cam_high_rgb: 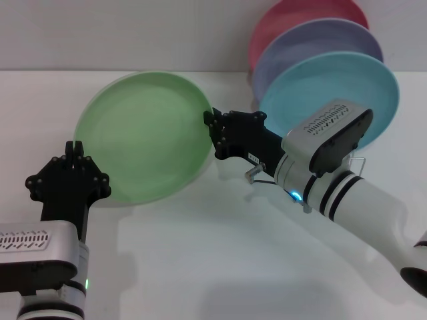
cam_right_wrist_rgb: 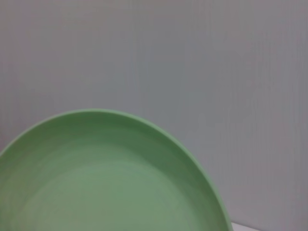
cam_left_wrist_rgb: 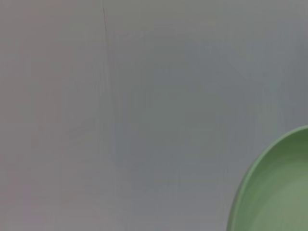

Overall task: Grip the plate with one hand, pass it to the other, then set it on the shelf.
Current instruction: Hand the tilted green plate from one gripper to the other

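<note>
Right of green plate — blue plate

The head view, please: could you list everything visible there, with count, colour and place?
Green plate: one, light green, held up mid-scene between both claws.
Blue plate: one, sky blue, upright at the back right, nearest of three.
Lavender plate: one, behind the blue.
Pink plate: one, rearmost.
Wire rack: silvery, mostly hidden behind the right arm.
Table: white.
Left claw: black, at the green plate's lower left rim.
Right claw: black, at its right rim.
</note>
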